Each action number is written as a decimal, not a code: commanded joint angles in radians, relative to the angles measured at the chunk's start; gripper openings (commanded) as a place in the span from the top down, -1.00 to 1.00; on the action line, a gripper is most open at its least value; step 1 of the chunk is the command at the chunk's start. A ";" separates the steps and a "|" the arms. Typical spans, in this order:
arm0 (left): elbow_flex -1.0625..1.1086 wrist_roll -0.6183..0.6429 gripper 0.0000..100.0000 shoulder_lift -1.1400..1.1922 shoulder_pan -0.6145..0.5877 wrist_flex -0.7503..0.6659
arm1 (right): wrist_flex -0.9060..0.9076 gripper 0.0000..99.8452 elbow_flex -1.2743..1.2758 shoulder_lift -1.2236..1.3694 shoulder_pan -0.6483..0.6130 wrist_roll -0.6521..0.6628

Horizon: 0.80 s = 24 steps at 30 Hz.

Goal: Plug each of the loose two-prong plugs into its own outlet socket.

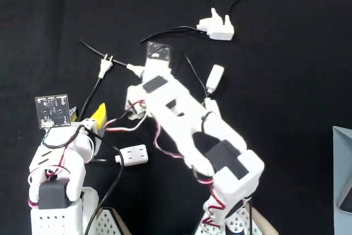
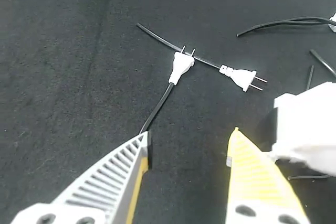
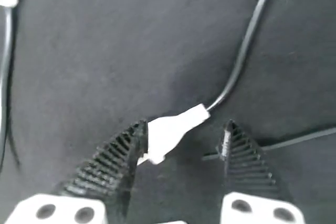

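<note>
Right end effector (image 3: 184, 125) open, low over black table (image 3: 79, 51); white two-prong plug (image 3: 167, 131) lies between fingers, against one. Left end effector (image 2: 189, 132) open, facing corded plug (image 2: 181, 66) and second plug (image 2: 241, 76). White outlet socket (image 1: 133, 155) well apart from them.

Table cover (image 2: 63, 77): black cloth, matt, fine nap noted. Near plug (image 2: 181, 67) and far plug (image 2: 241, 77): smooth white plastic, faint gloss; thin metal prongs seen. Cable (image 2: 157, 106): black, smooth-sheathed. Left gripper (image 2: 189, 132): ribbed matt plastic, grey and yellow. Right gripper (image 3: 185, 124): ribbed black plastic. Arm shell (image 1: 181, 114): smooth white plastic.
</note>
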 commanded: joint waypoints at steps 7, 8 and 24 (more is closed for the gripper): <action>-0.068 0.008 0.52 -0.008 -0.008 -0.002 | -0.069 0.56 -0.065 0.041 -0.020 -0.025; -0.068 0.008 0.52 -0.008 -0.008 -0.002 | -0.069 0.56 -0.070 0.042 -0.021 -0.025; -0.068 0.008 0.52 -0.008 -0.007 -0.002 | -0.048 0.95 -0.153 0.148 0.046 -0.032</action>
